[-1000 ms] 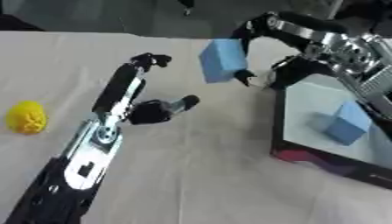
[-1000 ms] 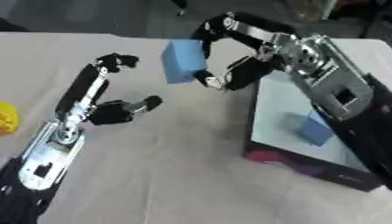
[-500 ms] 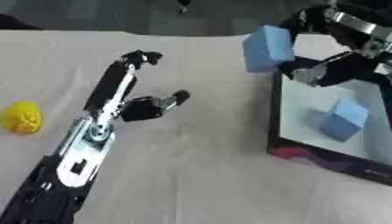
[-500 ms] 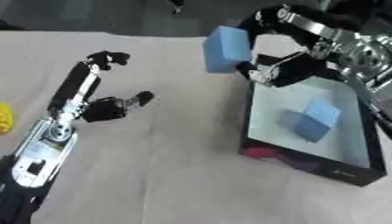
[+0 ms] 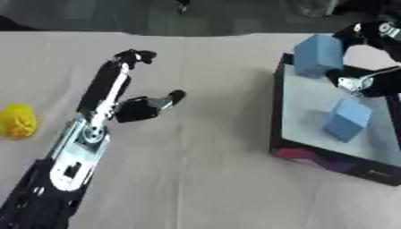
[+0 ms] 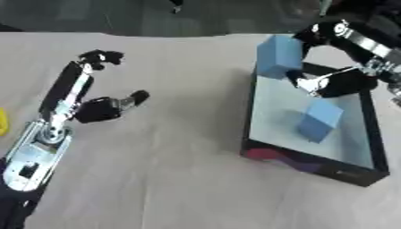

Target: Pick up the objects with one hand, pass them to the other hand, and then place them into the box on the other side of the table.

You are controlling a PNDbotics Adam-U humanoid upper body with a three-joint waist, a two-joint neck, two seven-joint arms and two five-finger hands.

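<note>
Table cover is seen as plain beige, unpatterned. Box is shown with black walls, a pale grey-blue floor, and a red-to-purple patch on the near wall. Light blue block is seen inside it, same blue as the held block. Right hand is rendered black with silver-white parts. Left hand is black at the fingers; its forearm carries silver plates over black. A bright yellow bumpy object is noted at the left edge. Background beyond the table is dark grey.
</note>
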